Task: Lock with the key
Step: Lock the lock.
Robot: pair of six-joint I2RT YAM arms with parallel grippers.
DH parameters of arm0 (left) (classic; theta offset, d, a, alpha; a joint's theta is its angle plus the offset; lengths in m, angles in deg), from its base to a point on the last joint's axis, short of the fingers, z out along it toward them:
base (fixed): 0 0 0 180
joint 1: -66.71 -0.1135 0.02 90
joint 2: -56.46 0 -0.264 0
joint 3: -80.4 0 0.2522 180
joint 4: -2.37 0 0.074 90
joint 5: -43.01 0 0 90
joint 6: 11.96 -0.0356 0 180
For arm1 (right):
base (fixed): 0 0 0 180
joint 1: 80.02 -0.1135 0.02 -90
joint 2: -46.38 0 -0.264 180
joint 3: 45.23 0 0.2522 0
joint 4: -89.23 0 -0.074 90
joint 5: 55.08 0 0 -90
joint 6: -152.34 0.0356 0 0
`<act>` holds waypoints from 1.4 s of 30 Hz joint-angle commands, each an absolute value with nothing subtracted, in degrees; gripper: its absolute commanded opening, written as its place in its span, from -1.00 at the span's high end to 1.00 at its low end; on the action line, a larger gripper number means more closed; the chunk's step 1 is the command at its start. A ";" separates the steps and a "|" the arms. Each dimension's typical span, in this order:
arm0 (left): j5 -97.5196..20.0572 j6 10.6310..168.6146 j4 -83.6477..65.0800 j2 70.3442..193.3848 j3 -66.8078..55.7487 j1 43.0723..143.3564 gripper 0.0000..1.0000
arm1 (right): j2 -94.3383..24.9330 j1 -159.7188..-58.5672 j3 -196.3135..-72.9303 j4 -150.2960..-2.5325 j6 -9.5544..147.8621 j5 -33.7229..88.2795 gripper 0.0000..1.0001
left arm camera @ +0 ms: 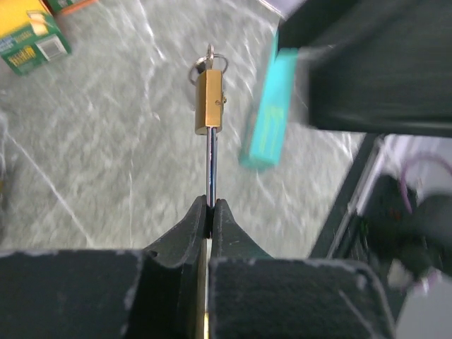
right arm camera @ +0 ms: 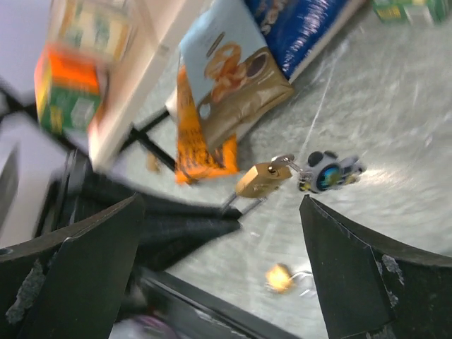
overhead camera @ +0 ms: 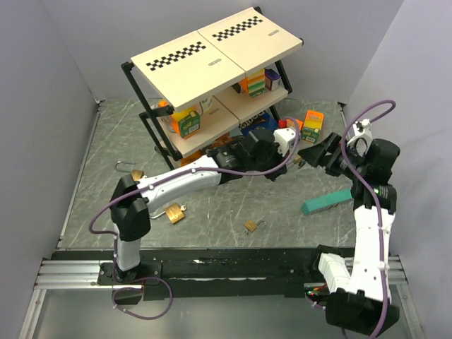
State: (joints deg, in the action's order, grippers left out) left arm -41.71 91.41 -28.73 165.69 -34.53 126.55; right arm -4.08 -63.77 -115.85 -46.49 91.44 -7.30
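The shelf rack fills the table's far middle; the left arm bars its centre. The left edge offers room, while a teal block and padlocks dot the near half.

Robot lab: walled table, bolted arms

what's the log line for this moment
left tool: shut on padlock shackle, held in air | right tool: open, facing padlock, not touching | key ring: at padlock's far end
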 commanded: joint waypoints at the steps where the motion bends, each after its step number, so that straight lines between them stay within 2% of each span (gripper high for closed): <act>1: -32.51 84.91 -32.20 157.01 -33.12 125.78 0.98 | 1.11 -62.35 -121.73 -42.40 63.83 -22.55 -0.99; 6: -18.99 76.05 -38.45 152.00 -30.22 122.00 0.98 | 1.64 -62.35 -125.61 -27.29 38.48 -30.99 -0.99; 9: -13.80 72.60 -44.07 151.56 -32.32 120.95 0.98 | 1.29 -62.44 -126.31 -11.42 15.93 -35.03 -0.99; 12: -7.82 69.52 -49.52 151.73 -34.52 120.68 0.98 | -0.46 -62.53 -127.19 -1.55 -1.30 -35.92 -0.94; 18: -3.93 63.20 -52.26 150.24 -32.42 120.77 0.98 | -3.88 -63.49 -129.82 12.98 -19.55 -36.53 -0.81; 24: -3.49 60.02 -51.12 148.66 -29.60 121.82 0.98 | -5.21 -69.71 -129.30 12.29 -18.44 -36.27 -0.63; 30: -3.40 60.11 -50.76 148.57 -29.07 121.91 0.98 | -4.51 -79.57 -127.11 1.85 -5.81 -33.03 -0.32; 32: -3.57 59.85 -50.85 148.57 -28.99 121.91 0.98 | -4.25 -81.75 -126.75 0.60 -4.11 -32.41 -0.28; 42: -3.66 58.09 -50.68 147.34 -28.02 121.91 0.99 | -5.04 -84.84 -125.52 -1.15 -1.40 -28.98 0.03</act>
